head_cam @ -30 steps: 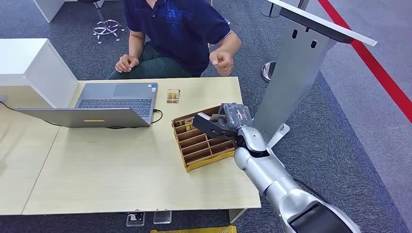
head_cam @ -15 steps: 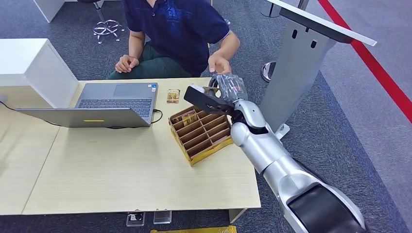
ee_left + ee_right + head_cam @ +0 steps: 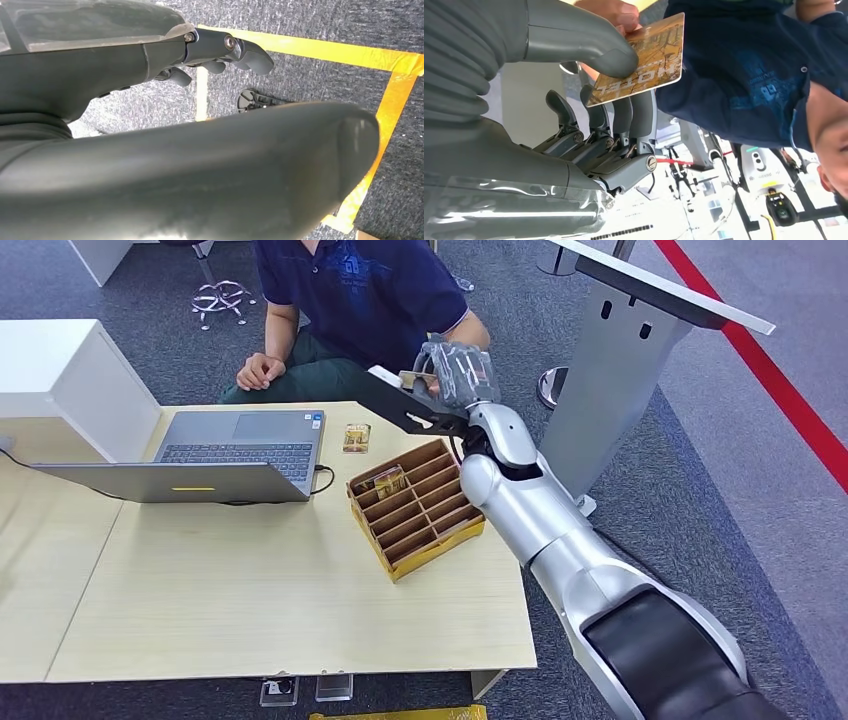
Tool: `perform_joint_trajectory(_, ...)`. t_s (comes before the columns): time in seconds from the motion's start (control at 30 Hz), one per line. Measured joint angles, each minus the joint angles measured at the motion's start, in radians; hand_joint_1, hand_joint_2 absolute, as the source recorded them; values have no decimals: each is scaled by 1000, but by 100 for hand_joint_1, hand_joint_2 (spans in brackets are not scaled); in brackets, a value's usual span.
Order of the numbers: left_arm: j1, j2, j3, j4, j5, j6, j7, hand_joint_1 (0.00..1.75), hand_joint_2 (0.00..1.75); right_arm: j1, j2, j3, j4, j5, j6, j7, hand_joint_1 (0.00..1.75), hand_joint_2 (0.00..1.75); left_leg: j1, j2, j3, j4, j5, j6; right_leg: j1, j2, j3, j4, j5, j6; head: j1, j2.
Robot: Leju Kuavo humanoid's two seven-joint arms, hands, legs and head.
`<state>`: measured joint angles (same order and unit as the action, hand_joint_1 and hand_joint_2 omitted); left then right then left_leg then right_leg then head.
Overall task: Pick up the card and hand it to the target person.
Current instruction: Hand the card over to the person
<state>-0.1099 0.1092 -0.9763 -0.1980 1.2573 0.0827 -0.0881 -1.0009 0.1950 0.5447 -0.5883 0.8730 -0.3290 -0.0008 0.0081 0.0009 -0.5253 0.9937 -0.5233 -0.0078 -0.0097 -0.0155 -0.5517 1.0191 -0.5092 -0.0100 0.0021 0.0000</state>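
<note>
Card, a brown hotel key card, is pinched between the thumb and the dark fingers of the right robot hand, which is raised beyond the far edge of the tabletop in front of the seated person. In the right wrist view the person's hand is seen touching the card's far edge, so the handover is judged to be under way. The card should be held level and steady, with the pinch kept until the person's hold is plainly firm; only then should the fingers be eased apart, and no pull or twist should be added, lest the card slip and fall. The left robot hand hangs over carpet marked with yellow tape, its fingers held open with nothing seen in them. On the tabletop a brown divided card box stands near the open laptop; one card is seen in a far compartment, and the other slots appear bare. A small gold item lies just beyond the box.
</note>
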Motion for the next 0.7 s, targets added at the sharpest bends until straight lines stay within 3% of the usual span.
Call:
perform_joint_trajectory(0.2, 0, 0, 0, 0, 4, 1, 0, 0, 0, -12, 13, 7, 19, 8, -9, 5, 138, 175, 0, 0, 0, 0, 0, 0, 0, 0, 0, 0, 0, 0, 0, 0)
perform_joint_trajectory(0.33, 0, 0, 0, 0, 6, -5, 0, 0, 0, -12, 13, 10, 26, 10, -9, 6, 0, 175, 0, 0, 0, 0, 0, 0, 0, 0, 0, 0, 0, 0, 1, 0)
perform_joint_trajectory(0.7, 0, 0, 0, 0, 5, -19, -2, 0, 0, -12, 13, 12, 38, 0, -8, 4, 0, 175, 0, 0, 0, 0, 0, 0, 0, 0, 0, 0, 0, 0, 0, 0)
